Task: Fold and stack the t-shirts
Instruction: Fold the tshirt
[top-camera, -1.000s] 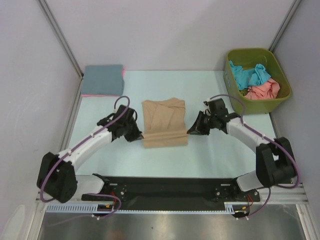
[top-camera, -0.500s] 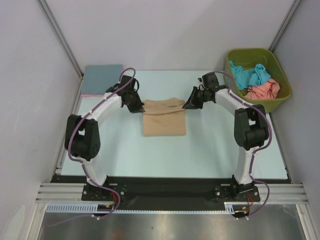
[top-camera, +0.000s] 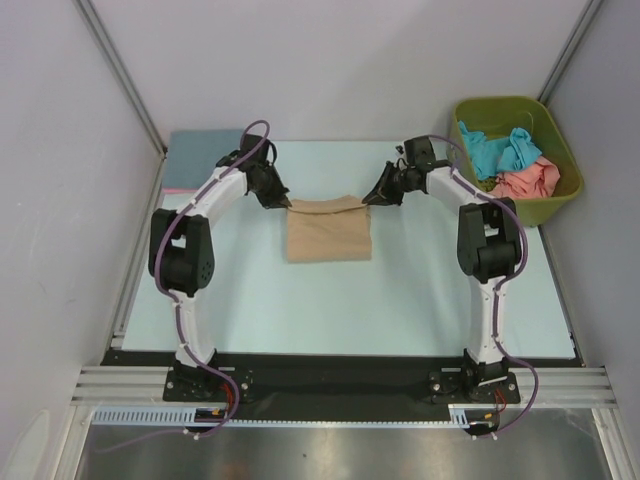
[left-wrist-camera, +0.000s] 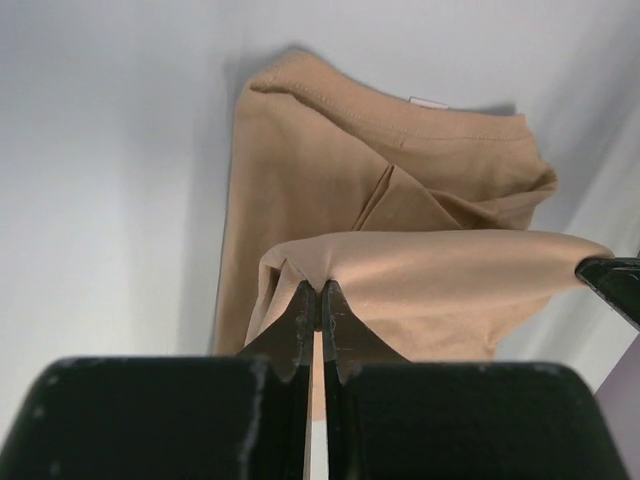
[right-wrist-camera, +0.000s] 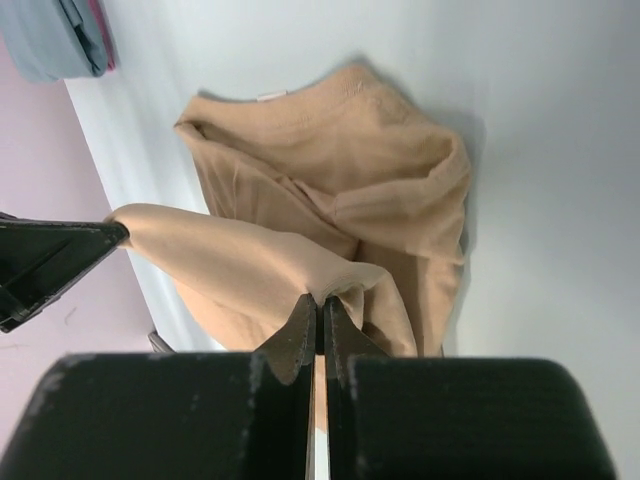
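The tan t-shirt (top-camera: 328, 238) is spread at the middle of the bench (top-camera: 420, 290) with its doubled-over far edge pinched at either corner by the clenched left claw (left-wrist-camera: 317, 298) and right claw (right-wrist-camera: 318, 305), so a skewed, bunched fold could be left if one corner is released early or slips

The tan t-shirt (top-camera: 328, 232) is lying partly folded in the middle of the table (top-camera: 420, 285), its far edge hanging raised and stretched taut between its corners, while the slate blue t-shirt (top-camera: 205, 158) is resting folded flat on the pink t-shirt (top-camera: 172, 189) at the far-left corner and the teal t-shirt (top-camera: 497, 150) and salmon t-shirt (top-camera: 527, 181) are sitting crumpled in the olive-green bin (top-camera: 500, 103).
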